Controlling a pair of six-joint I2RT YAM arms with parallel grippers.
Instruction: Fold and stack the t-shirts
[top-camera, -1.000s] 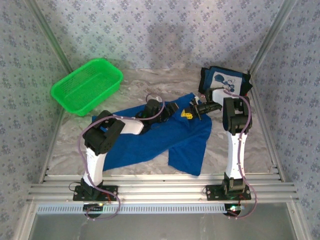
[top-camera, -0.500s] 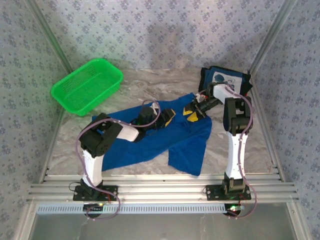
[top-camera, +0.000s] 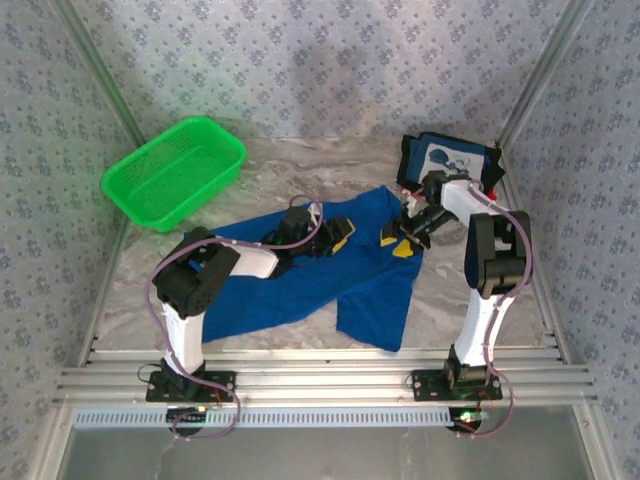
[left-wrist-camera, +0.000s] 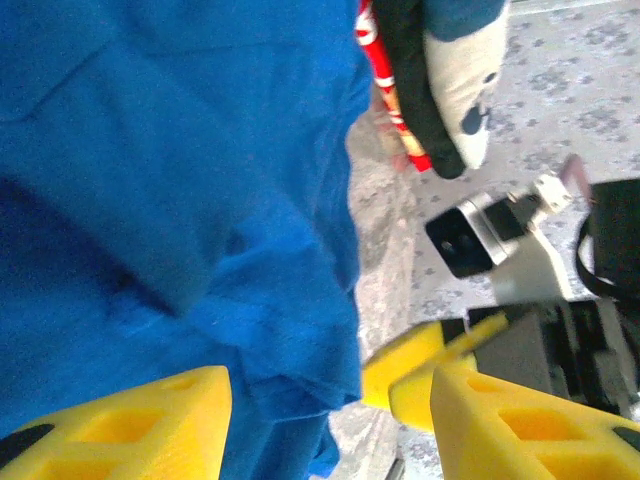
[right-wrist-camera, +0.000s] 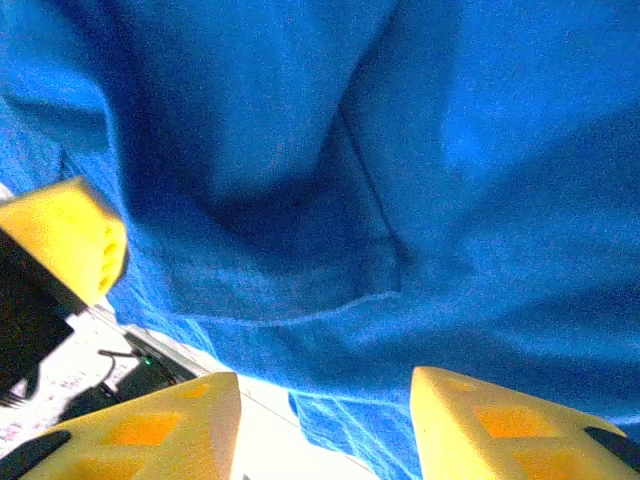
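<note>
From above, the royal blue t-shirt (top-camera: 300, 285) lies spread and rumpled across the middle of the table (top-camera: 300, 165), one flap reaching toward the near rail. The left gripper (top-camera: 340, 237) and right gripper (top-camera: 399, 243) hang low over its far edge, near each other, tips facing. That view also takes in the dark navy t-shirt (top-camera: 450, 160), folded in the far right corner with its white cartoon panel up, and the green mesh basket (top-camera: 175, 170), well apart at the far left. The left wrist camera adds what the overhead cannot. The left gripper (left-wrist-camera: 330, 400) has its yellow fingers (left-wrist-camera: 130, 420) spread apart, with the blue shirt's (left-wrist-camera: 150, 200) hem lying loose between them and nothing pinched. Beyond, a red t-shirt (left-wrist-camera: 388, 90) shows as a thin edge under the navy one (left-wrist-camera: 400, 50). The right wrist camera looks close onto blue cloth (right-wrist-camera: 400, 150) with a seam and a fold. The right gripper (right-wrist-camera: 325, 400) is likewise released, fingers (right-wrist-camera: 500, 430) wide, cloth just past their tips. The table is pale and marbled, closed in by walls (top-camera: 330, 60) in grey-blue flowered paper, with slanting metal posts and aluminium rails (top-camera: 320, 375) along the near edge where the arms are bolted.
</note>
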